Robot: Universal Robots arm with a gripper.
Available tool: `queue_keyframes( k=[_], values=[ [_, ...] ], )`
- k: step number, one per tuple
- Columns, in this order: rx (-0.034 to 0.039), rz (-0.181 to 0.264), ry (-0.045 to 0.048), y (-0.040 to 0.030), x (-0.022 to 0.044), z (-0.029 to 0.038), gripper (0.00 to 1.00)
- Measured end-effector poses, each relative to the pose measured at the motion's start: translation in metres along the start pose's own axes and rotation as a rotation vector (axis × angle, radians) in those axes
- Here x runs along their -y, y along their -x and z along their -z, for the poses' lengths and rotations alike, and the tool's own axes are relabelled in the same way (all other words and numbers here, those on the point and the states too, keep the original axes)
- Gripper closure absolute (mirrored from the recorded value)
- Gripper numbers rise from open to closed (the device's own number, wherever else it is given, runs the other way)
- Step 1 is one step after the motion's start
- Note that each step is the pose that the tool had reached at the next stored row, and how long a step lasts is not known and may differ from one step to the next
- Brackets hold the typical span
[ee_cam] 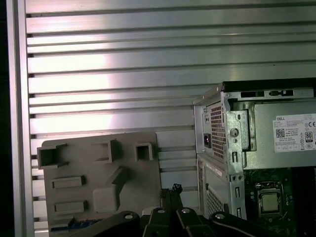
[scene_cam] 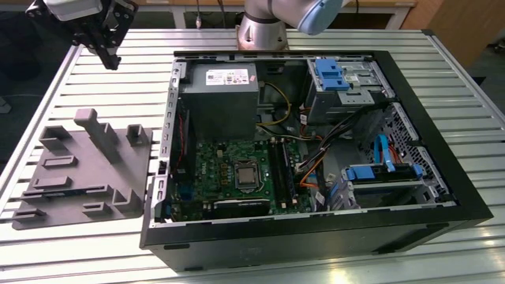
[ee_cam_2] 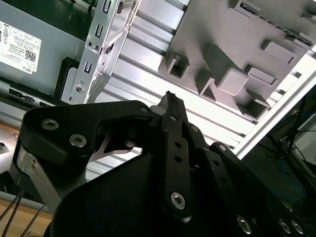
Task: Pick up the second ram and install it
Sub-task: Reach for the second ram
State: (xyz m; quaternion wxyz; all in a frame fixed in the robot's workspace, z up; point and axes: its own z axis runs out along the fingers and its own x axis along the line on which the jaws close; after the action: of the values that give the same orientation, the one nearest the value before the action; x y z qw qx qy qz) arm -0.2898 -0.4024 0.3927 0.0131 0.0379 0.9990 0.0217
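Observation:
My gripper (scene_cam: pixel 112 61) hangs high over the table's far corner at the exterior view's left, above and beyond the grey tray (scene_cam: pixel 59 213). Its fingers are shut together with nothing between them, as both wrist views show (ee_cam_2: pixel 170 98) (ee_cam: pixel 171 189). A slim dark strip with blue marks, which looks like the second ram (scene_cam: pixel 67 191) (ee_cam: pixel 79 224), stands on its long edge in a groove of the tray on the side farthest from my gripper. The long black memory slots (scene_cam: pixel 281 171) sit on the green motherboard beside the processor (scene_cam: pixel 246 176), inside the open computer case (scene_cam: pixel 316 234).
The tray carries several raised blocks, one of them a tall post (scene_cam: pixel 99 133). Inside the case are a grey power supply (scene_cam: pixel 221 97), blue drive brackets (scene_cam: pixel 332 74) and loose orange and blue cables (scene_cam: pixel 311 171). Everything rests on a ribbed aluminium table (scene_cam: pixel 126 248).

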Motion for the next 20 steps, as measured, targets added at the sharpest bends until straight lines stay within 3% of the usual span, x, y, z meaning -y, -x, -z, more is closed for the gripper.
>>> queue_keyframes(
  k=[20],
  values=[
    [0.0000,0.000,-0.0001,-0.0175,0.0021,0.0002,0.89]
  ],
)
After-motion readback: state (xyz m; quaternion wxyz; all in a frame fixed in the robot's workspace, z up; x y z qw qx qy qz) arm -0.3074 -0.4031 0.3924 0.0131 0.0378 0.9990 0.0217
